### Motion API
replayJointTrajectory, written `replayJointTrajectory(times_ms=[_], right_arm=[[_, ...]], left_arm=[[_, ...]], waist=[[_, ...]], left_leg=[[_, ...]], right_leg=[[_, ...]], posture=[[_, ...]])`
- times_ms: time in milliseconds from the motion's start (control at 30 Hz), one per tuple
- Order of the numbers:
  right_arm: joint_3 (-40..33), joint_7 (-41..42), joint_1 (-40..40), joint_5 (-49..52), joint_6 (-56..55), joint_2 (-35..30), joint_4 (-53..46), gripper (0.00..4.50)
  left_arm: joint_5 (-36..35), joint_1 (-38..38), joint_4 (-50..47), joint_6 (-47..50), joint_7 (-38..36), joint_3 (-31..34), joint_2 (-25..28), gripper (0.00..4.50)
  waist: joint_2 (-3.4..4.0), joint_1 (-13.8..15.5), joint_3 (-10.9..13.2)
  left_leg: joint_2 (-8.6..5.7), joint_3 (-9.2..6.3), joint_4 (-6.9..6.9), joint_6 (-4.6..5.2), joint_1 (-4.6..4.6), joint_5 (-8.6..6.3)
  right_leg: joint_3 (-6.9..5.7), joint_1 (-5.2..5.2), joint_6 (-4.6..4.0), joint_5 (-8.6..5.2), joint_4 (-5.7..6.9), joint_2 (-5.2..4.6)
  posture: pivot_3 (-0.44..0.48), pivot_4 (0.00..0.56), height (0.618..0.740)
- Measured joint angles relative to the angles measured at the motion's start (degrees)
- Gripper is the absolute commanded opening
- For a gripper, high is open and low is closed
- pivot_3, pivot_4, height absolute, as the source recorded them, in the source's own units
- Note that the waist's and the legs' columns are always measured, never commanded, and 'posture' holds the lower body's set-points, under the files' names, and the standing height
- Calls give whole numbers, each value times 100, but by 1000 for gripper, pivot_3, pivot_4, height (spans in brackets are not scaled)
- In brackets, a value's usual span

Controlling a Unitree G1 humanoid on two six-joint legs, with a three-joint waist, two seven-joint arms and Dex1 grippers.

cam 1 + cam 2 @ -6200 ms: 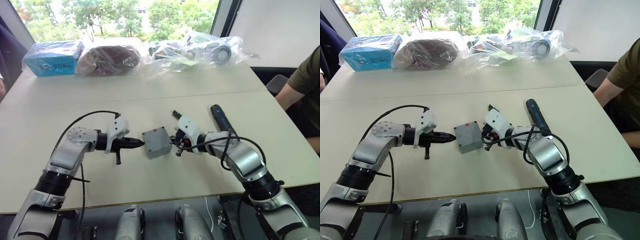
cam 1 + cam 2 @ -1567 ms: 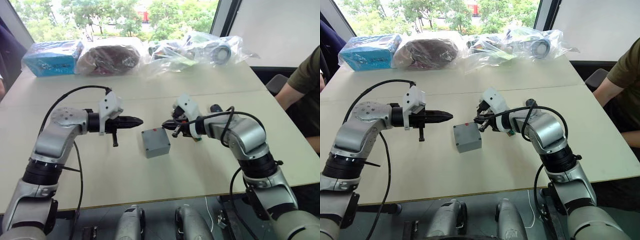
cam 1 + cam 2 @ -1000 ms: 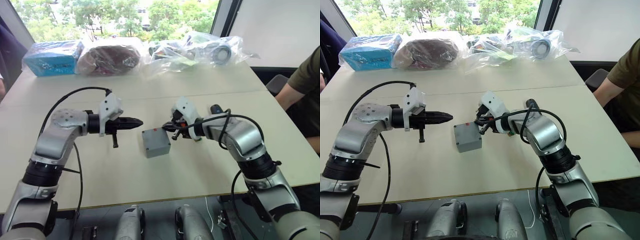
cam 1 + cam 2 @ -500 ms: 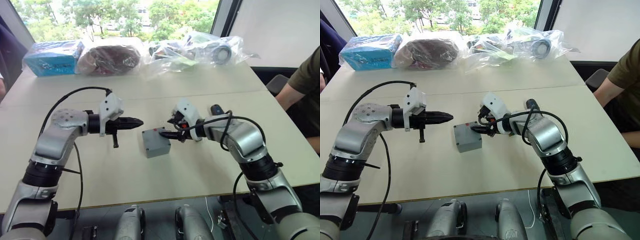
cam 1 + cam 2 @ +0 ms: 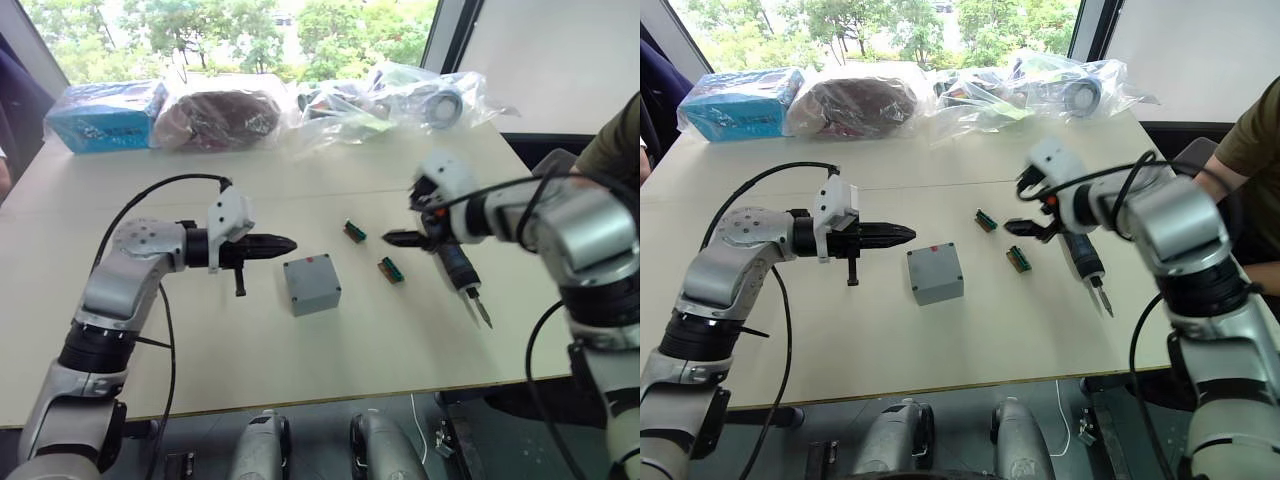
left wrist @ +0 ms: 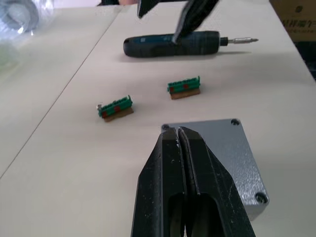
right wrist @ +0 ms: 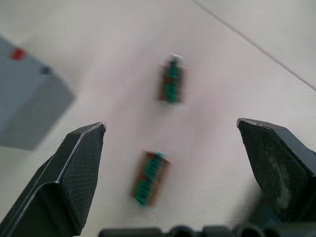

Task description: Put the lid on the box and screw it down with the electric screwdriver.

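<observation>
The grey box (image 5: 311, 284) stands at the table's middle, a small red mark on its far edge. The lid (image 6: 217, 148) lies flat on top of it, screw holes showing at the corners. My left gripper (image 5: 285, 243) is shut and empty, hovering just left of the box with its tips (image 6: 178, 136) by the lid's far left corner. The electric screwdriver (image 5: 455, 268) lies on the table to the right, bit toward the front edge. Above its handle my right gripper (image 5: 398, 232) stands wide open, holding nothing, well to the right of the box.
Two green-and-brown connector blocks (image 5: 353, 231) (image 5: 390, 270) lie between box and screwdriver. Clear plastic bags (image 5: 390, 100) and a blue package (image 5: 105, 115) line the far edge. A person's sleeve (image 5: 615, 150) shows at the right. The table's front edge (image 5: 300, 405) runs close.
My right gripper has opened and drawn back from the box, rightward to above the screwdriver, uncovering the two connector blocks. The left gripper has risen.
</observation>
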Motion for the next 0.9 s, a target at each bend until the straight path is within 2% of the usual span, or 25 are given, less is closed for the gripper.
replayJointTrajectory(times_ms=[100, 267, 567, 833, 900], right_arm=[[319, -78, -417, -108, 517, -221, 666, 4475], [1071, 17, -592, -227, 685, -498, 1317, 4475], [1760, 272, -729, -212, 978, -277, 2511, 4475], [2058, 385, -784, -339, 652, 95, 3242, 4475], [2061, 422, -858, -424, 549, 183, 3471, 4003]], left_arm=[[-54, -162, -48, -27, -31, -56, -149, 0], [-131, -222, -154, -1, -25, -147, -302, 0], [-180, -317, -293, 1, 73, -193, -371, 0], [-180, -200, -394, 3, 184, -202, -374, 0], [-181, -133, -470, 7, 192, -205, -369, 0]], waist=[[0, -1, 0], [0, -1, 0], [0, -8, 0], [-1, -6, 0], [-2, -7, -1]], left_leg=[[0, 2, 1, 0, 0, 0], [-1, 1, 0, 1, -2, 0], [-1, 0, 0, 0, -2, 0], [-1, 2, 2, 0, -1, 0], [-1, 2, 3, 0, -1, 0]], right_leg=[[2, -1, 0, 0, 0, -1], [5, -3, 0, 0, -1, 0], [6, -4, 0, 1, 0, 0], [6, -3, 1, 1, 1, 0], [6, -2, 2, 1, 2, 0]], posture=[[0, 150, 740], [0, 150, 740], [0, 150, 740], [0, 150, 740], [0, 150, 740]])
